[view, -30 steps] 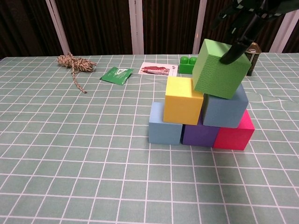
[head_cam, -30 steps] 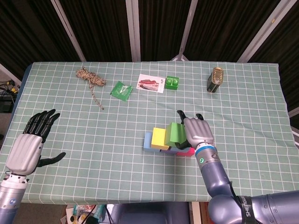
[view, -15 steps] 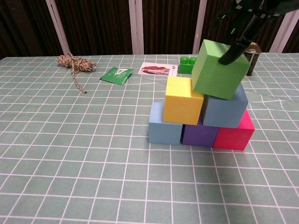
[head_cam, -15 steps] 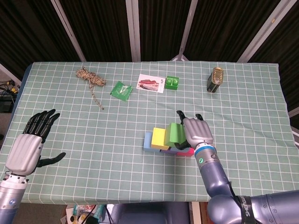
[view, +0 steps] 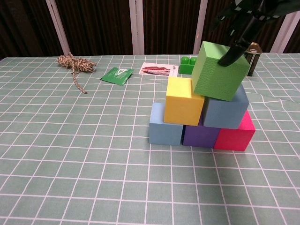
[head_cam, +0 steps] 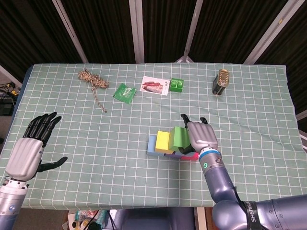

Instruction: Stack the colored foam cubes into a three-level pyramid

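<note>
Right hand (head_cam: 200, 136) over the block stack near the table's middle, back of the hand toward the head camera, forearm running down toward the near edge; in the chest view its dark thumb reaches down onto the near side of the green cube (view: 219, 70), gripping it. The green cube sits tilted, its lower edge resting on the grey-blue upper cube (view: 224, 110) and its left side just beside the yellow cube (view: 183, 100); it is not seated level across the two. Base row, left to right in the chest view: light blue cube (view: 164, 125), purple cube (view: 200, 135), pink cube (view: 235, 133), all touching. Left hand (head_cam: 29, 146) held well apart from the stack, beside the table's left near corner, palm facing down, fingers spread and holding nothing. The green checked tablecloth (head_cam: 110, 158) offers bare room to the left of and in front of the stack, and to its right toward the table edge. Along the far side lie a twine bundle (head_cam: 91, 79), a green packet (head_cam: 124, 92), a printed card (head_cam: 155, 86), a green toy brick (head_cam: 177, 85) and a brass-coloured tin (head_cam: 221, 82), all well apart from the stack.
</note>
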### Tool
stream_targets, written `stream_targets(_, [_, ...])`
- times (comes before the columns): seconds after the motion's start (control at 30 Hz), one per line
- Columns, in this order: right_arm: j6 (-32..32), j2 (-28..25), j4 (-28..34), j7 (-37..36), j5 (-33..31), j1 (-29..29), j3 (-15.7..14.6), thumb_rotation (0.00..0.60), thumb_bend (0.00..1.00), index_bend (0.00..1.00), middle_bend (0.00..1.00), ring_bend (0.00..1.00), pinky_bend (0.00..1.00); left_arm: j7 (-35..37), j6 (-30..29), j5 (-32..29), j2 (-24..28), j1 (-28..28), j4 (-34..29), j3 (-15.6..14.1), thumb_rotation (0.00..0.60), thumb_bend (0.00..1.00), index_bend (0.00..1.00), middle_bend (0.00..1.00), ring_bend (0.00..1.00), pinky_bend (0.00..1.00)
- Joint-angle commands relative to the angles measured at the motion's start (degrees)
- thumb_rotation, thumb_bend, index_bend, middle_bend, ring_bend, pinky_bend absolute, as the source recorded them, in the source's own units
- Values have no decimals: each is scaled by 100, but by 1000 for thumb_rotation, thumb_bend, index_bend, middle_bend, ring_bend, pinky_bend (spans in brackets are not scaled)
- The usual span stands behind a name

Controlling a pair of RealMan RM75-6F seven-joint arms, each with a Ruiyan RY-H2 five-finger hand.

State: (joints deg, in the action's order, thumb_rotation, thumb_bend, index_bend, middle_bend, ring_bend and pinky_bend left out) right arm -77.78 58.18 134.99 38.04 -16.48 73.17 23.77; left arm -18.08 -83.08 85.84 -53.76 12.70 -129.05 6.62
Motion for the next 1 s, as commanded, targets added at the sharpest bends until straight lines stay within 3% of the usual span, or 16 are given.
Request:
stream_targets(0.03, [-13, 21, 0, 8, 17, -3, 5, 600, 319, 1, 545, 291, 0, -2, -2, 2, -1, -1, 0, 1, 600, 33, 0, 17, 0, 0])
stream_targets(0.83, [-114, 220, 0, -91, 252, -138, 18, 600, 320, 0, 545, 276, 0, -46, -2, -58, 3, -1, -1, 15, 600, 33, 0, 14, 0, 0])
stream_targets(1.0, [-99, 242, 0, -74, 296, -149, 33, 600, 319, 0, 492, 243, 0, -63, 13, -73, -3, 7, -1, 16, 600, 33, 0, 14, 0, 0])
